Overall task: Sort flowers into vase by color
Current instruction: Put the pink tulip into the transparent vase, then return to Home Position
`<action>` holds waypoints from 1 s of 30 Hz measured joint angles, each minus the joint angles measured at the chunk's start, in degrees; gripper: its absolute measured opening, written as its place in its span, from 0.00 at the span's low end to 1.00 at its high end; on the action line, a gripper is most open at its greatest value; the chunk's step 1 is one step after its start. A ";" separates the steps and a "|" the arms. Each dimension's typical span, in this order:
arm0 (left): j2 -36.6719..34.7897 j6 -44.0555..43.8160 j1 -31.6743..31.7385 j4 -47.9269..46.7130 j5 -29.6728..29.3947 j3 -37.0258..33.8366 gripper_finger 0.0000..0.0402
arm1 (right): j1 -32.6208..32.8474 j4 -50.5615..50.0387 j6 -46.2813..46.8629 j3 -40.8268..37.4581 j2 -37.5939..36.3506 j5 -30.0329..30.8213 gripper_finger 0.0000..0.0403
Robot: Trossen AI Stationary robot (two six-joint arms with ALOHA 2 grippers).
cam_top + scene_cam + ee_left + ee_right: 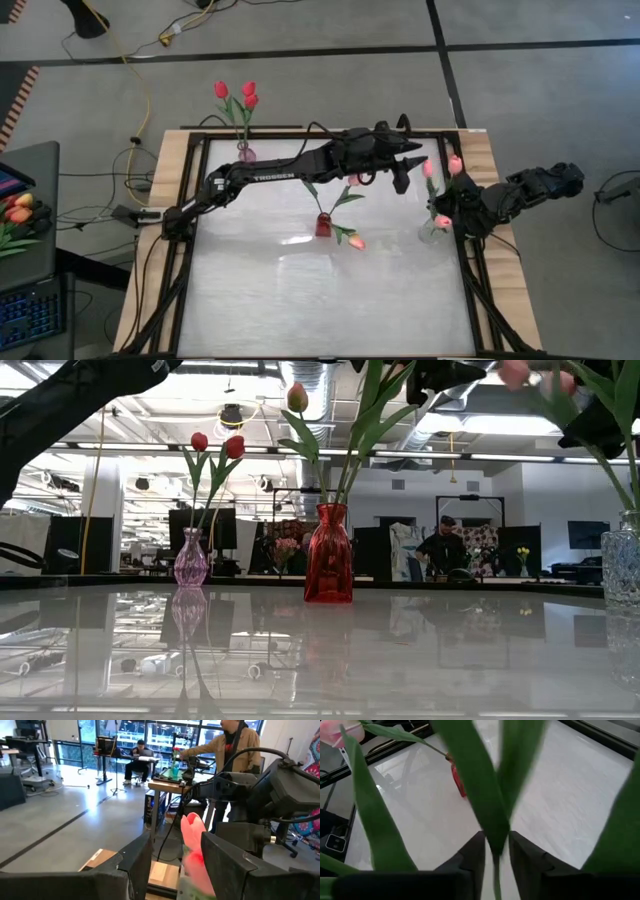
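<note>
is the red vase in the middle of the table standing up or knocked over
Upright. The low view shows the red vase standing on its base on the table, neck up, with green stems rising out of it.

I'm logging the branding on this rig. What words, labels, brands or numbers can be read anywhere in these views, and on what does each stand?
"TROSSEN": white letters on the left arm, read in the high view.
Nothing else is readable: the vases, the flowers and the table show no lettering, and the screens and objects in the room behind are too small or blurred to read.

L arm (290,170) stretched across, R arm (520,195) bent, jaws parted
</note>
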 joint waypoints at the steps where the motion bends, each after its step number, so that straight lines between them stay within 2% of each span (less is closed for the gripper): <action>1: 0.00 0.19 0.00 -0.12 0.02 0.00 0.40 | 0.00 -0.02 0.00 0.00 0.00 -0.04 0.31; 6: 0.00 0.80 0.00 -0.89 0.35 0.00 0.40 | 0.00 -0.07 0.00 0.00 0.00 -1.34 0.42; 10: 0.00 1.00 0.00 -1.51 0.72 0.00 0.40 | -0.04 0.11 0.02 0.00 0.00 -2.89 0.46; 15: 0.00 3.17 0.00 -1.59 1.77 0.00 0.40 | -0.04 -1.65 0.45 1.47 0.02 -4.41 0.46; 22: 0.00 3.76 0.00 -1.89 2.60 0.00 0.40 | -0.04 -7.53 0.03 7.85 0.02 -4.65 0.45; 30: 0.00 4.95 0.00 -2.56 2.60 0.00 0.40 | -0.04 -13.28 0.00 13.74 0.04 -9.00 0.45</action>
